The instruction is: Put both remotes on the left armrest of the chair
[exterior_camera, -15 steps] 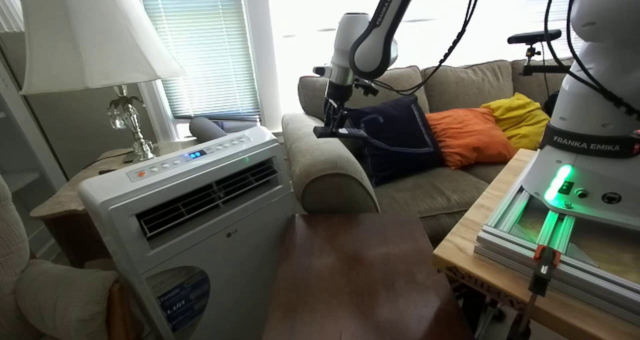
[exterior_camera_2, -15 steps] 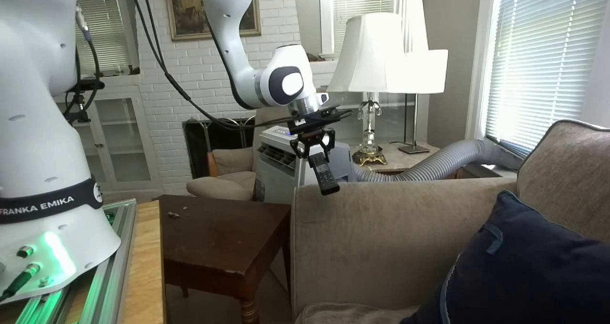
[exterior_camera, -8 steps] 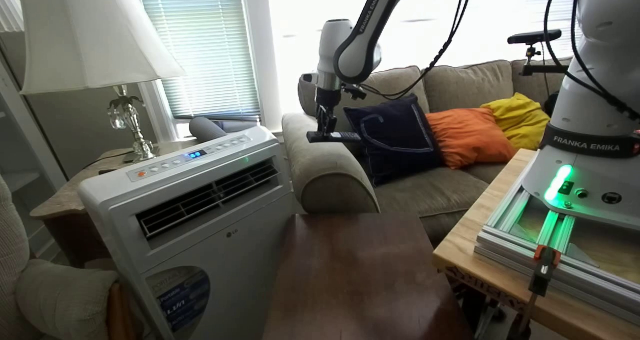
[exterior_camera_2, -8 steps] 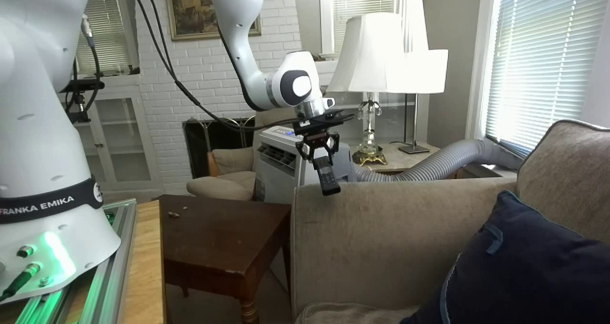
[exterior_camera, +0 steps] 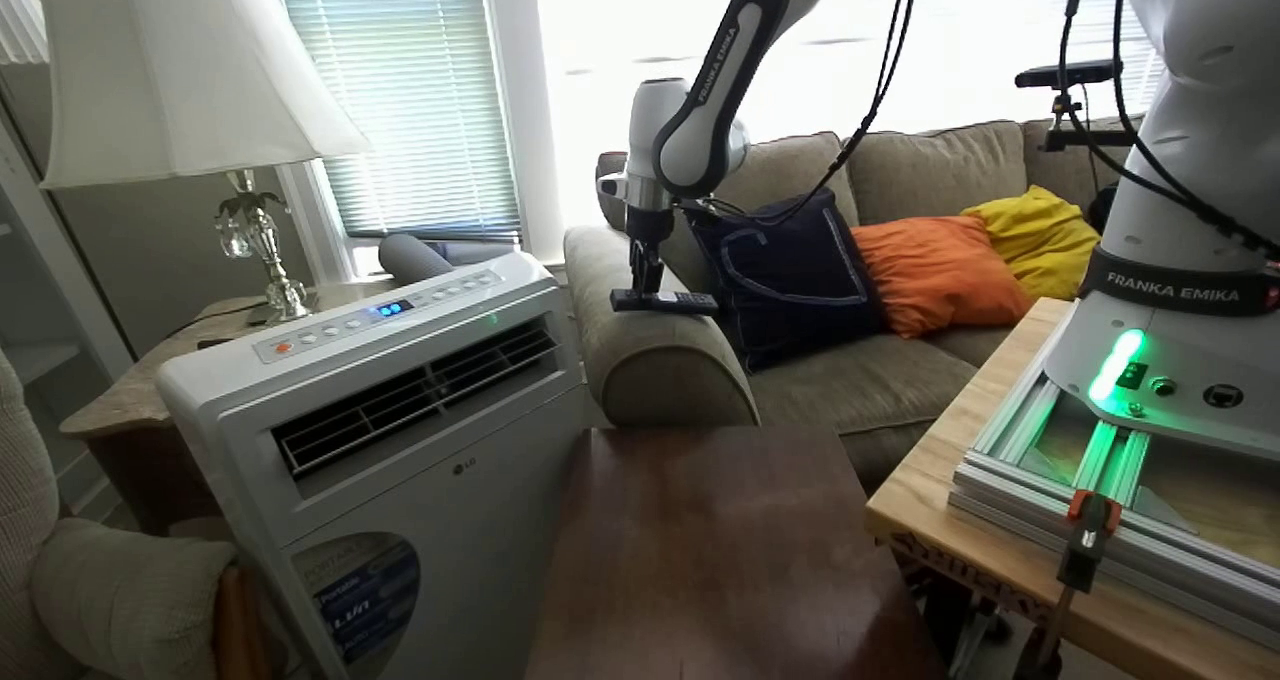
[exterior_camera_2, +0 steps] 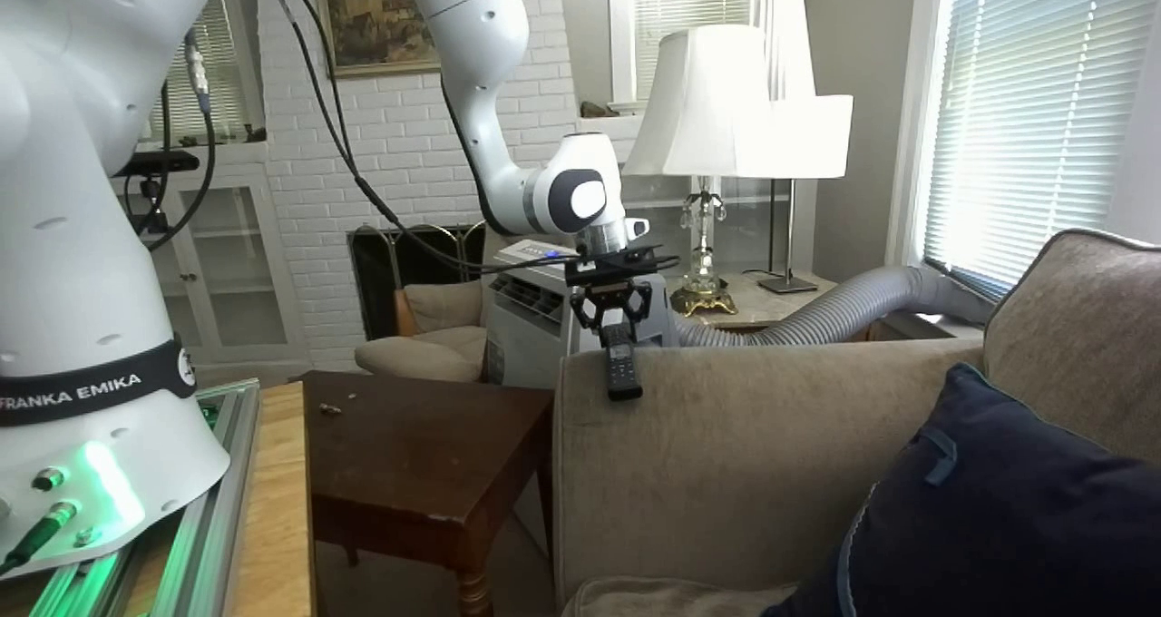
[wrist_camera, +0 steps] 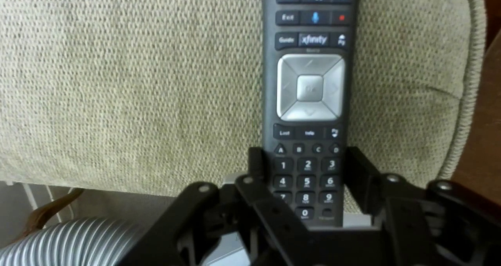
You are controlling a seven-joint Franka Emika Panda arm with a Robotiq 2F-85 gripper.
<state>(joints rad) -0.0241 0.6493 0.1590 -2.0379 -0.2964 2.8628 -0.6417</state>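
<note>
My gripper (wrist_camera: pixel 305 164) is shut on a black remote (wrist_camera: pixel 309 137), with one finger on each long side near its number keys. In both exterior views the remote (exterior_camera: pixel 690 303) (exterior_camera_2: pixel 622 367) lies flat over the front part of the sofa's beige rolled armrest (exterior_camera: pixel 670 370) (exterior_camera_2: pixel 780 381), across its width. It is touching or just above the fabric; I cannot tell which. In the wrist view the armrest (wrist_camera: pixel 156 82) fills the space under the remote. The sofa (exterior_camera: pixel 930 175) stands behind. I cannot make out a second remote.
A white air conditioner (exterior_camera: pixel 400 360) stands beside the armrest, with a grey hose (exterior_camera_2: pixel 843 304) behind. A brown table (exterior_camera: pixel 730 540) stands in front. A navy cushion (exterior_camera: pixel 790 270) leans inside the armrest, then orange (exterior_camera: pixel 940 270) and yellow (exterior_camera: pixel 1035 240) cushions. A lamp (exterior_camera_2: pixel 703 118) stands on a side table.
My gripper has lowered with the remote, from above the armrest down to its top. The remote has turned to lie more level. The gripper stays shut on it.
</note>
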